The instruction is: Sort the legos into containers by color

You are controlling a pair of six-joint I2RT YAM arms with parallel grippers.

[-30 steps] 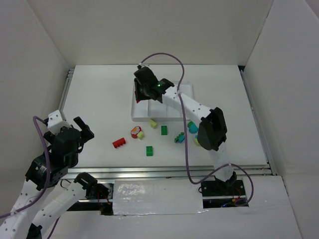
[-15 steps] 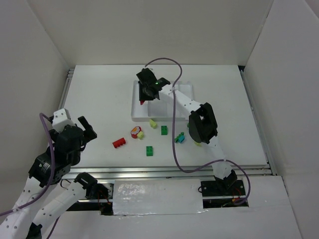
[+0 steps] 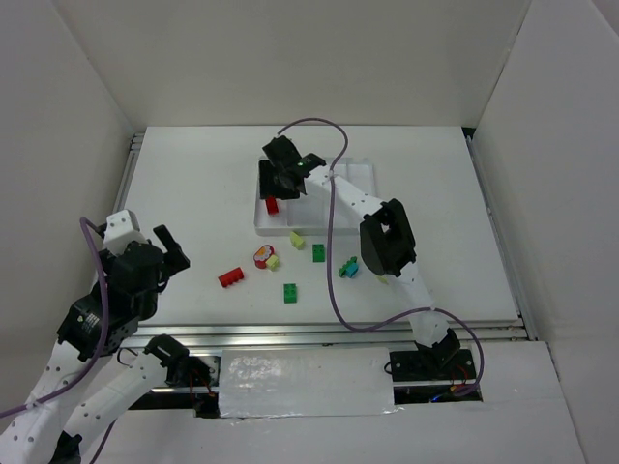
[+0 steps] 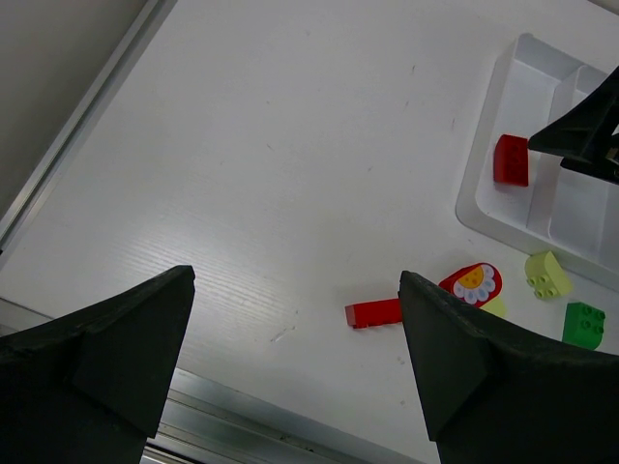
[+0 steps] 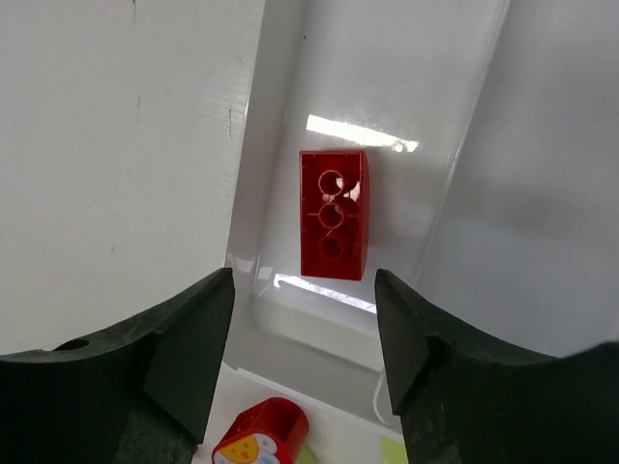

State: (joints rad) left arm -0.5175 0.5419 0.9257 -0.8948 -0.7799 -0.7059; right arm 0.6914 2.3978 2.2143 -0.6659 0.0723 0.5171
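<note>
Status entry, sorting progress.

Done: one red rectangular plastic brick [image 5: 334,213] is seen lying hollow side up in the outermost left compartment of the shallow white rectangular tray [image 3: 259,228]. It lies clear of the compartment walls. The right hand [image 5: 305,290] is held above it, fingers apart and nothing between them, so this brick is judged delivered. No other brick is seen in the visible parts of the tray. Some of the tray is hidden by the right arm in the overhead view.

Not yet sorted, all on the white table [image 3: 193,193] on the near side of the tray:
- a long red brick [image 3: 231,277]
- a rounded red brick with a flower face [image 3: 262,255], with a small pale yellow-green piece [image 3: 274,261] just beside it
- a pale yellow-green brick [image 3: 297,239] near the tray's near rim
- a green square brick [image 3: 318,253] and a second green brick [image 3: 290,293]
- a cyan-and-green cluster [image 3: 348,268], partly covered by the right arm, so its count cannot be told

The left hand [image 4: 295,329] is held over the left part of the table, fingers wide apart and empty, well apart from the bricks.

Judgement: the task is at an early stage. One colour has been started, and three compartments are not yet used as far as is shown.
</note>
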